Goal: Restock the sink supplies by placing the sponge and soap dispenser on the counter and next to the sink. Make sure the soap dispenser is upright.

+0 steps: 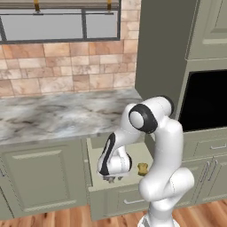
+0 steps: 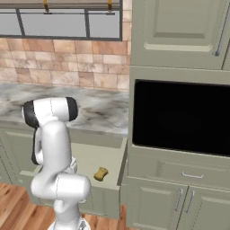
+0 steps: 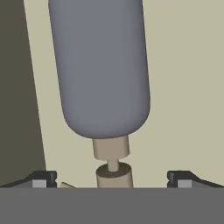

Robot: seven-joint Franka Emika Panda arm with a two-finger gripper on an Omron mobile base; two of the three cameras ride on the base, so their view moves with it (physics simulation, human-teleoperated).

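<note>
Reach for the soap dispenser [image 3: 103,70], which lies on its side in the open drawer [image 1: 95,153].
The fingers [image 3: 112,178] stand spread wide and empty, one tip either side of the pump top; the grey body stretches away beyond them. Judged step: the first pick-up; next, lowering and closing on the bottle, then standing it upright on the surface [image 1: 53,113]. Count: one dispenser, one sponge [image 2: 100,174] off to one side in the drawer.
</note>
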